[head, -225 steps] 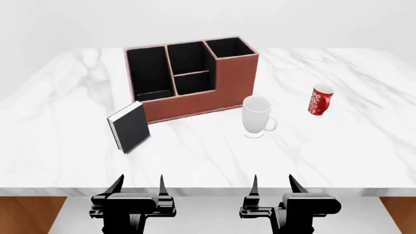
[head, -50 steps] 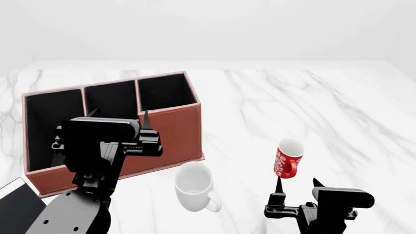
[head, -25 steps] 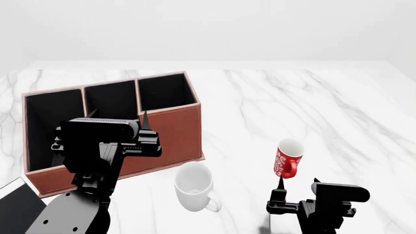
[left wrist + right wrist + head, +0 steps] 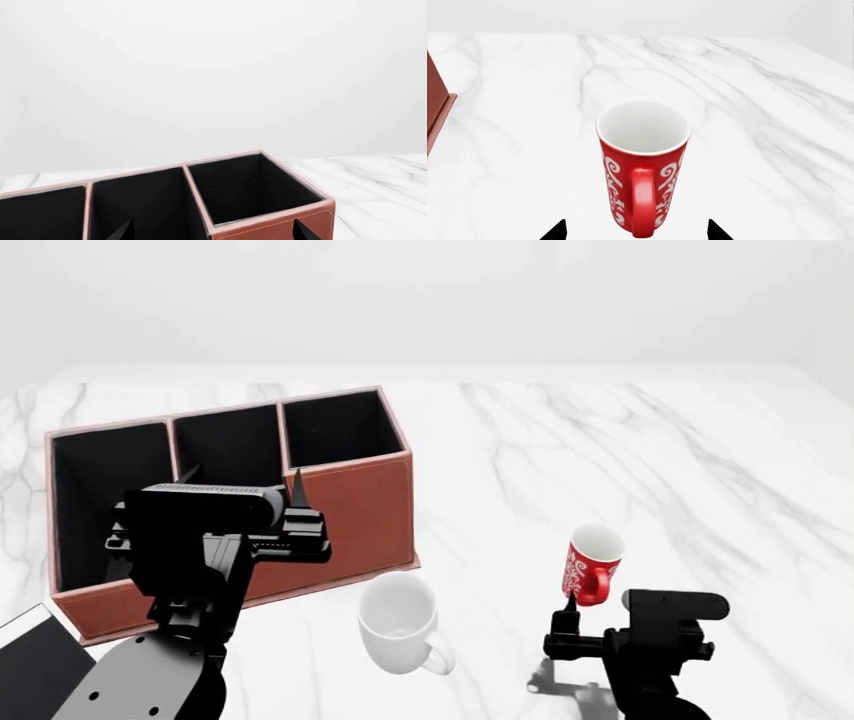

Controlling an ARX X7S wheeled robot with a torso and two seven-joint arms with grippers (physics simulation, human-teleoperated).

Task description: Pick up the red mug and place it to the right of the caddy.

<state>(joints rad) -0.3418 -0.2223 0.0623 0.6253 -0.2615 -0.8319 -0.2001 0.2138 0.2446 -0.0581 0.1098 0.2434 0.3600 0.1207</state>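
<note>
The red mug (image 4: 591, 565) stands upright on the marble table, right of the caddy (image 4: 360, 510), handle toward me. In the right wrist view the red mug (image 4: 642, 165) is centred and close, white inside. My right gripper (image 4: 603, 615) is open just in front of the mug. In its wrist view the right gripper (image 4: 636, 231) has a tip on either side of the mug's base, not touching. My left gripper (image 4: 243, 478) is open and empty, raised in front of the caddy. In its wrist view the left gripper (image 4: 212, 232) sits over the caddy's front wall (image 4: 273, 226).
A plain white mug (image 4: 400, 625) stands between the caddy and the red mug, near the front. A small black book (image 4: 40, 665) leans at the lower left. The marble tabletop (image 4: 694, 470) stretches to the right and behind the red mug.
My right gripper has moved forward to the red mug, so its tips now flank the mug's base. The left arm, the mugs and the caddy have not moved.
</note>
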